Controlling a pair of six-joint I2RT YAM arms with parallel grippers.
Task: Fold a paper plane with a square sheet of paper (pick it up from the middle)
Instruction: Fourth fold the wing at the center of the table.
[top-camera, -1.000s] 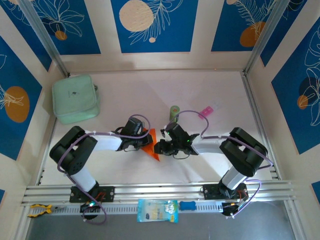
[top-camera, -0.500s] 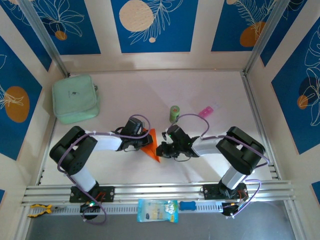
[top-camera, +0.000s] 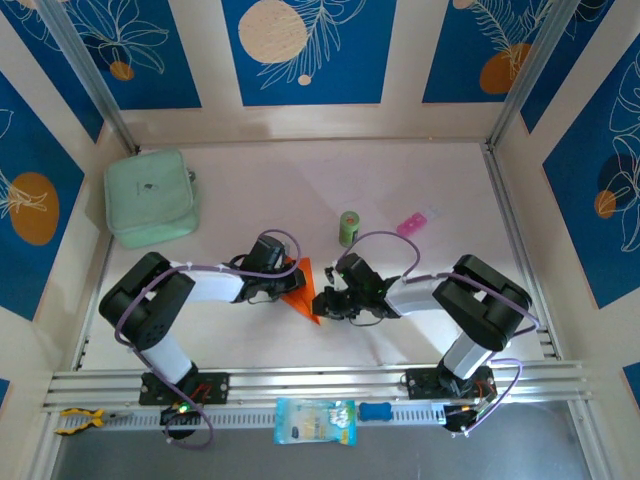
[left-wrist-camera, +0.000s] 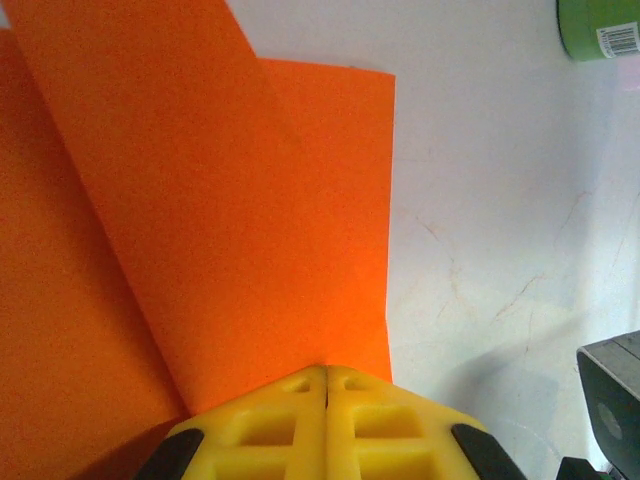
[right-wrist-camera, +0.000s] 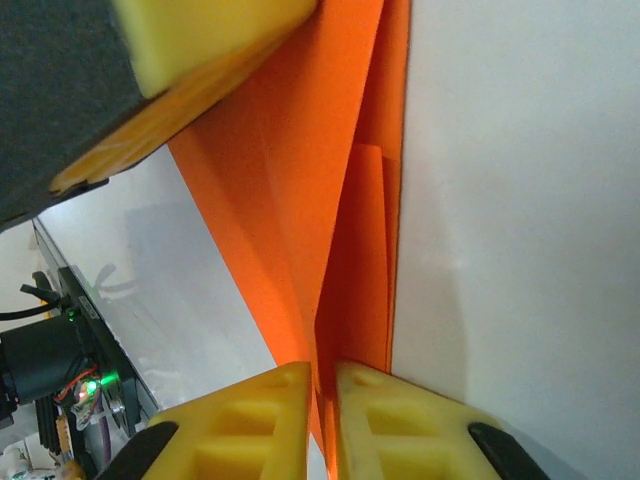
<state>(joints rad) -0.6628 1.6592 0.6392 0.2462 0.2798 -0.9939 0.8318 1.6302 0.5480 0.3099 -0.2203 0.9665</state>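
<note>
The orange paper plane (top-camera: 304, 290) lies mid-table as a slim, creased dart with its point toward the near edge. My left gripper (top-camera: 288, 284) meets it from the left. In the left wrist view its yellow jaws (left-wrist-camera: 326, 372) are pressed together at the root of a raised orange flap (left-wrist-camera: 200, 200). My right gripper (top-camera: 322, 300) comes in from the right. Its fingers (right-wrist-camera: 322, 372) are slightly open around the folded layers of the paper (right-wrist-camera: 330, 200), which run between them. The left gripper's yellow finger (right-wrist-camera: 200, 30) shows at the top of the right wrist view.
A small green can (top-camera: 348, 227) (left-wrist-camera: 600, 25) stands just behind the grippers. A pink packet (top-camera: 412, 222) lies to its right. A mint-green pouch (top-camera: 150, 197) sits at the back left. On the front rail lie a blue-white packet (top-camera: 315, 420) and a yellow clamp (top-camera: 78, 420).
The right arm has slid slightly toward the near edge. The left gripper and the paper have stayed nearly still.
</note>
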